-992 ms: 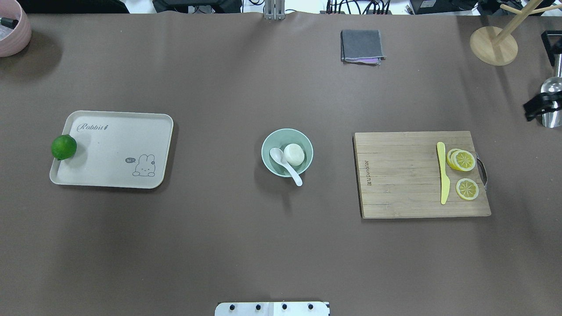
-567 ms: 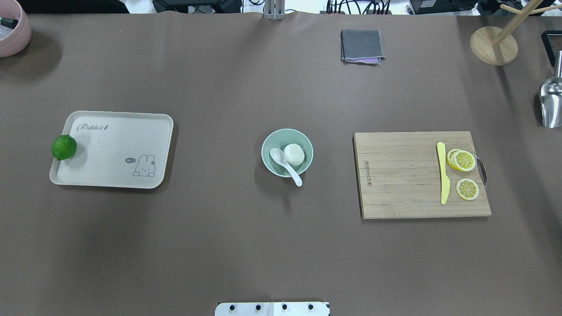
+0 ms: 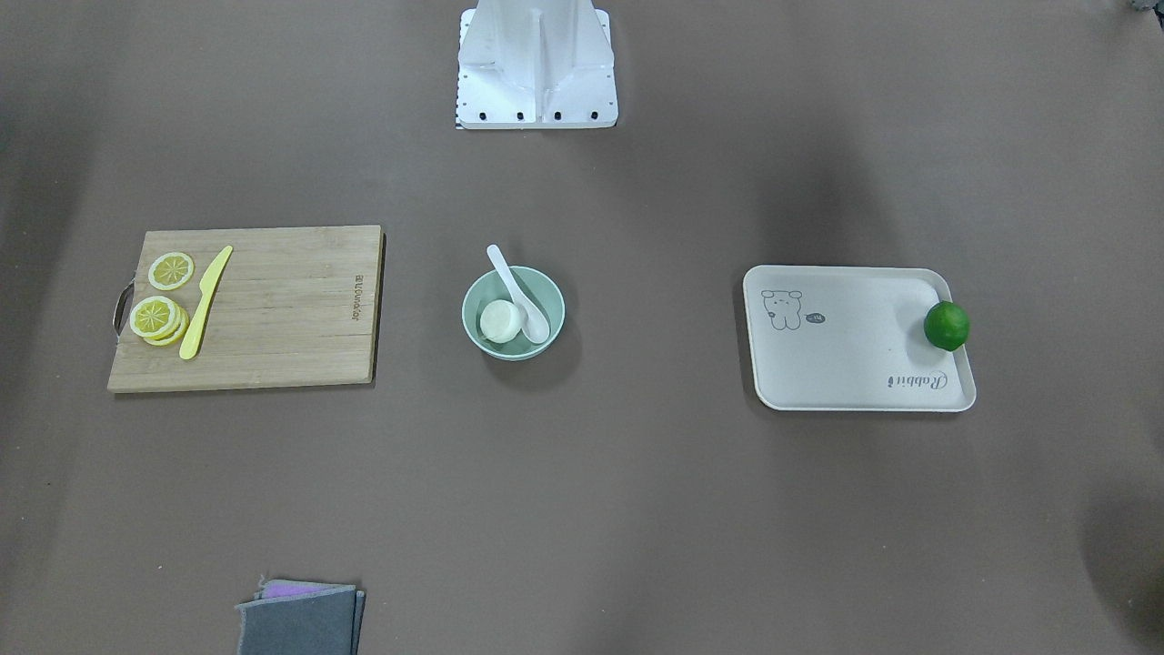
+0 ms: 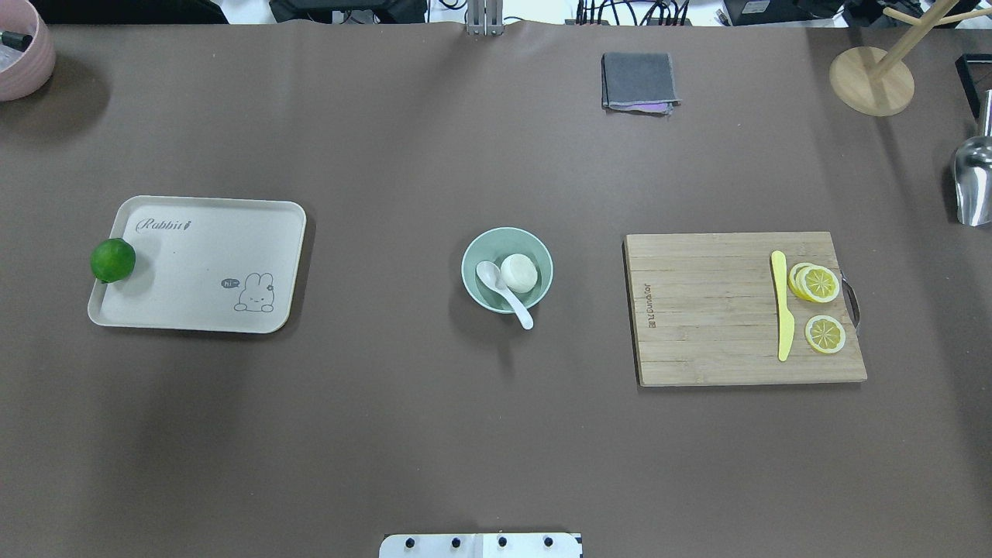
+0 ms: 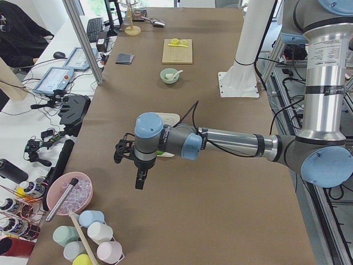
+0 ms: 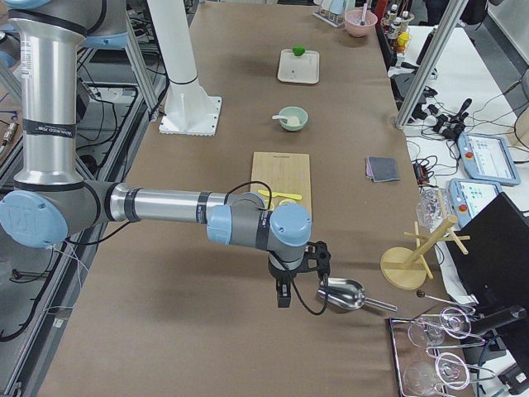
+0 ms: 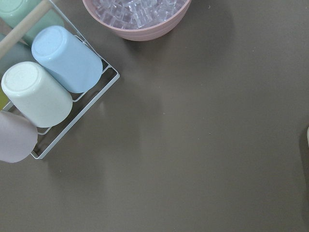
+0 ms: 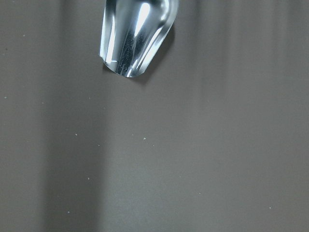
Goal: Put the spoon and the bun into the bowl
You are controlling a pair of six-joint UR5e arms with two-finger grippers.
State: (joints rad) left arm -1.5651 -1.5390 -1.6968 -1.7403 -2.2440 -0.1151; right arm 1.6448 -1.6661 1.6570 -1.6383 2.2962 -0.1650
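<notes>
The mint-green bowl (image 4: 500, 242) stands at the table's middle, also in the front view (image 3: 491, 287). The white bun (image 4: 519, 273) lies inside it. The white spoon (image 4: 504, 291) rests with its scoop in the bowl and its handle over the near rim; both also show in the front view, the bun (image 3: 500, 320) and the spoon (image 3: 518, 293). My left gripper (image 5: 138, 179) hangs far off over the table's left end. My right gripper (image 6: 283, 294) hangs over the right end by a metal scoop. I cannot tell whether either is open or shut.
A cream tray (image 4: 201, 263) with a green lime (image 4: 113, 260) lies left. A wooden board (image 4: 713, 310) with a yellow knife (image 4: 783, 306) and lemon slices (image 4: 818, 283) lies right. A grey cloth (image 4: 638, 81), metal scoop (image 4: 973, 182), pink ice bowl (image 7: 137, 17) and cup rack (image 7: 48, 87) stand at the edges.
A second ago my right gripper showed at the overhead view's right edge over the metal scoop; it has moved out of that view. Bowl, bun and spoon have not moved.
</notes>
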